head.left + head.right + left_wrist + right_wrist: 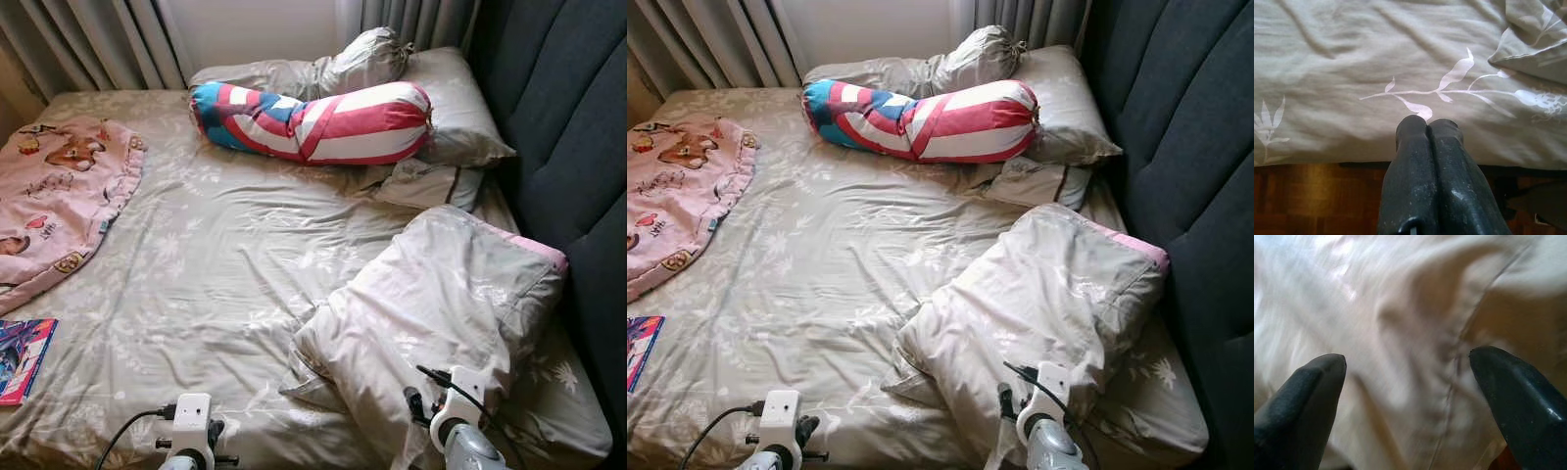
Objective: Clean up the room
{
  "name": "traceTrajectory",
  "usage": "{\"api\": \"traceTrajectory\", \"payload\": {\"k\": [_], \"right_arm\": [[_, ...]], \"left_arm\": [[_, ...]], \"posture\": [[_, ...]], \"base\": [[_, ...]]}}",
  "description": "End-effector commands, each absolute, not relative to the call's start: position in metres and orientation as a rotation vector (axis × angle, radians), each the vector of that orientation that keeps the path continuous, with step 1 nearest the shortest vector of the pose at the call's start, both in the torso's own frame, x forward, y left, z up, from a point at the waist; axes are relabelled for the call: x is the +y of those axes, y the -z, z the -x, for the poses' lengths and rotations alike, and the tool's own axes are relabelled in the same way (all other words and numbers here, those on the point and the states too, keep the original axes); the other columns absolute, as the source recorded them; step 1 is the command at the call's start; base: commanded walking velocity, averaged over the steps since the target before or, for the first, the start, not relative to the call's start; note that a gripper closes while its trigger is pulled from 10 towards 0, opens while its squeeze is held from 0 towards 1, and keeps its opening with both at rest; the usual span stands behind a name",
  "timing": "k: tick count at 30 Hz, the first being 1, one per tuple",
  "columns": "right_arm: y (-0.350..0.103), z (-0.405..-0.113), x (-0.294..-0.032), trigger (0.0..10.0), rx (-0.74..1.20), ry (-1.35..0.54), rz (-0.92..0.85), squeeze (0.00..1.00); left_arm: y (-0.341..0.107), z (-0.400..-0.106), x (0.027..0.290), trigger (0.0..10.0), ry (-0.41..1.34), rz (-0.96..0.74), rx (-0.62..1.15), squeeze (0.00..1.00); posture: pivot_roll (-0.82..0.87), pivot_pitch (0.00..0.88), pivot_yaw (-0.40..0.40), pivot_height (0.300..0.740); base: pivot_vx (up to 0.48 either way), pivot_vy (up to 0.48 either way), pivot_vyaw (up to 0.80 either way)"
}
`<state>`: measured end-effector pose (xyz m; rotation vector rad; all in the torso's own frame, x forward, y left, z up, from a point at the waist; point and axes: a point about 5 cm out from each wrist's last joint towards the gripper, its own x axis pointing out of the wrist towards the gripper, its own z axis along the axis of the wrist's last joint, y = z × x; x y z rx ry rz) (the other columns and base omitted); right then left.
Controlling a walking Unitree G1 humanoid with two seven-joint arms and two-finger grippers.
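Right now the robot stands at the long side of the bed [206, 284], and the job in hand looks like tidying the bedding, starting with the crumpled pillow [431, 304] lying askew on the near right of the mattress, close to the dark headboard [578, 147]. Its right claw [1408, 406] is spread wide, fingers well apart with the pillow's seamed cloth between and just beyond them, holding nothing yet; I'd judge the next move is to push in and close on a fold or the piped edge, taking enough fabric that it doesn't slip out. The left claw [1427, 142] is pressed fully closed and empty, poised at the mattress edge over the leaf-print sheet. From the head you get the whole layout: a striped bolster [313, 122] against more pillows at the far end, a pink blanket [59, 186] on the left, a magazine [22, 357] at the near left corner. The left wrist camera adds the wooden floor [1312, 196] below the bed's edge, and the right wrist gives the blurred close view of the seam.
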<state>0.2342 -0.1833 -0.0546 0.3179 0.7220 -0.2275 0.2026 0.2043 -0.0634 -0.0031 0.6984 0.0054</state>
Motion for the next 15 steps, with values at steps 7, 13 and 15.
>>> {"api": "traceTrajectory", "payload": {"k": [7,13,15], "right_arm": [[0.051,-0.238,-0.185,10.0,0.678,0.289,-0.344,0.00],[0.057,-0.232,-0.177,10.0,0.731,0.280,-0.346,0.00],[0.061,-0.227,-0.173,10.0,0.789,0.283,-0.334,0.00]], "left_arm": [[0.066,-0.194,0.212,10.0,-0.014,-0.004,0.710,0.00],[0.067,-0.192,0.212,10.0,-0.002,-0.011,0.711,0.00],[0.067,-0.191,0.213,10.0,0.001,-0.014,0.712,0.00]], "posture": [[-0.01,0.185,0.025,0.740],[0.00,0.193,0.029,0.740],[0.00,0.197,0.030,0.740]], "base": [[0.000,0.000,0.00],[0.000,0.000,0.00],[0.000,0.000,0.00]]}}
